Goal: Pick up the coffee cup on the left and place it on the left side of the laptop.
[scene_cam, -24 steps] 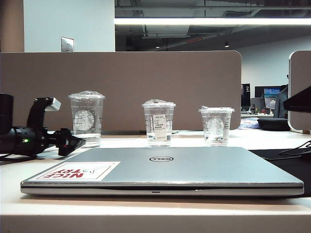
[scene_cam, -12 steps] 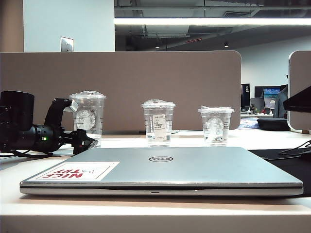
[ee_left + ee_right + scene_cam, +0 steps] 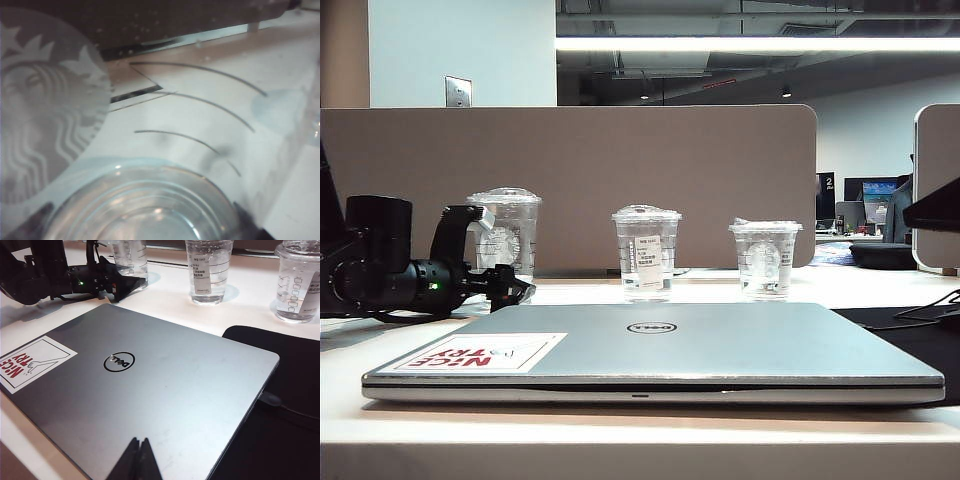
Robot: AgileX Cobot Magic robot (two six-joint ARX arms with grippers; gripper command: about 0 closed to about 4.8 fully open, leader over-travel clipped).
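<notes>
Lying closed nearest the camera, the laptop (image 3: 650, 350) fills the table's front, with the right gripper (image 3: 139, 460) pinched together over its near edge. Behind its left corner the left gripper (image 3: 495, 255), jaws wide, flanks the coffee cup (image 3: 508, 235), standing upright at the back left.

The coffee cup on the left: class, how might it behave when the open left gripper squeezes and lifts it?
The coffee cup is thin clear plastic, so it probably flexes under a squeeze. It looks empty, hence likely light. Tall and narrow, it may tip if the left gripper, open at its base, nudges it.
</notes>
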